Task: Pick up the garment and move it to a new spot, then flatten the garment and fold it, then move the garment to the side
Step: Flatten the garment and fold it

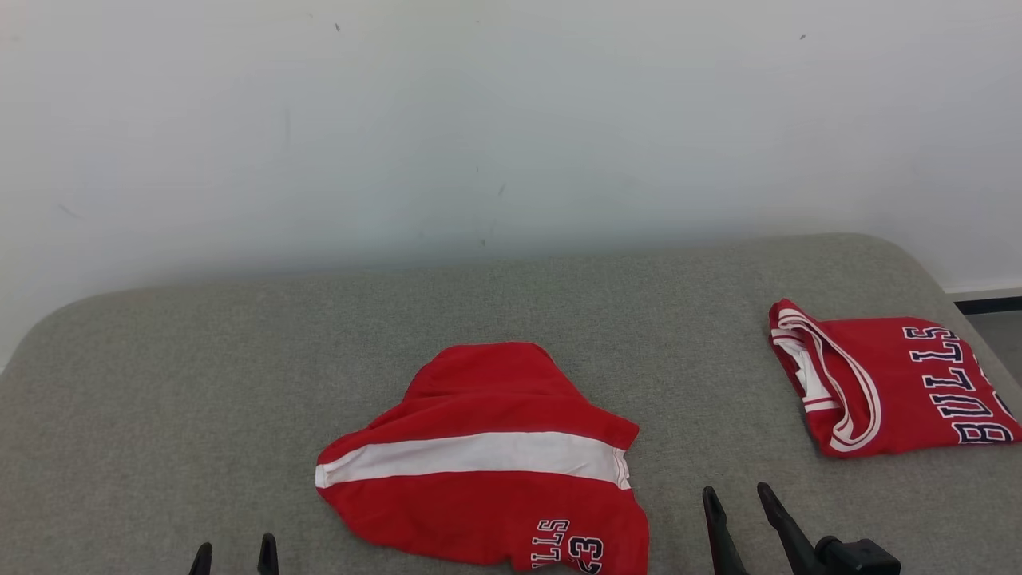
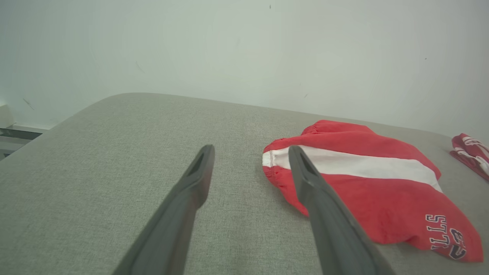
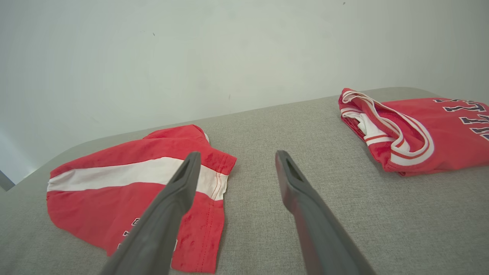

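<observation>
Your garment (image 1: 479, 463), red with a broad white band and dark lettering at one corner, lies loosely rumpled on the grey fabric-covered surface (image 1: 239, 359). It sits close to the front edge, about midway between the left and right edges, and its lower part runs off the bottom of the head view. A folded red jersey (image 1: 886, 383) with white trim and dark letters rests near the right edge, well apart from the garment.

Your left gripper (image 1: 234, 555) is at the front edge on the left, apart from the garment, with its jaws spread wide and nothing between them. Your right gripper (image 1: 736, 499) is also at the front edge, between the garment and the jersey and nearer the garment. Its jaws are spread wide too and hold nothing. Beyond the far edge you see a plain white wall (image 1: 511, 120).
</observation>
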